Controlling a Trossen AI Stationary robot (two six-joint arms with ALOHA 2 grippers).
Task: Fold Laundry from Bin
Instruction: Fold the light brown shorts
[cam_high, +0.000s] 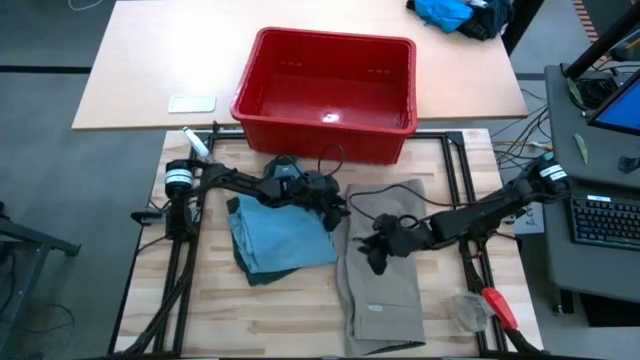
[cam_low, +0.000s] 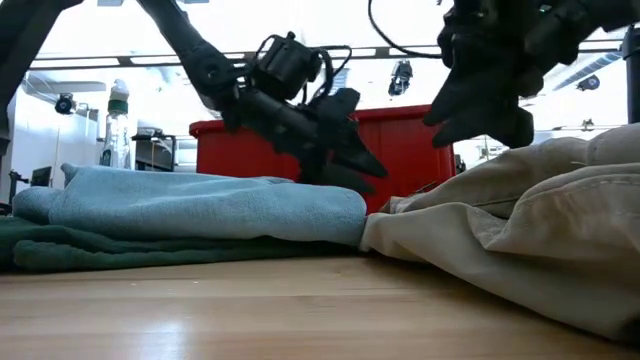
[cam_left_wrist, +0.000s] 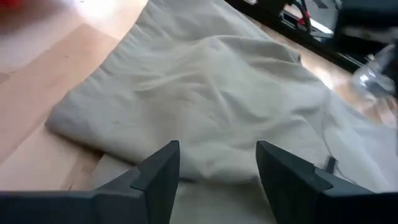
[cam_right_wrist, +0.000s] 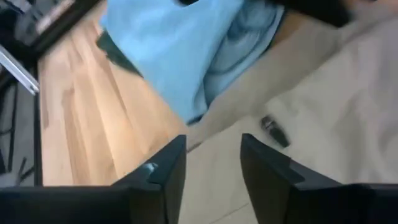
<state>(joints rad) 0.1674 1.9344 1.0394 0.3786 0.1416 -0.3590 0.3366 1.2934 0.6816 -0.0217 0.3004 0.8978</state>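
Note:
The red bin (cam_high: 325, 90) stands at the table's far middle. On the near left a folded light blue piece (cam_high: 290, 235) rests flat on a dark green piece (cam_high: 245, 265). To its right the khaki piece (cam_high: 385, 275) lies lengthwise on the table, rumpled at its far end. My left gripper (cam_left_wrist: 217, 168) is open, low over the khaki's far left part (cam_left_wrist: 205, 93), with nothing between its fingers. My right gripper (cam_right_wrist: 211, 165) is open, raised above the khaki's middle (cam_low: 520, 215), also with nothing between its fingers.
A white flat object (cam_high: 192, 103) lies on the far table's left. A bright blue and black cloth heap (cam_high: 455, 15) is at the far right. A clear plastic thing (cam_high: 468, 310) and a red-handled tool (cam_high: 498, 305) lie near the table's right front.

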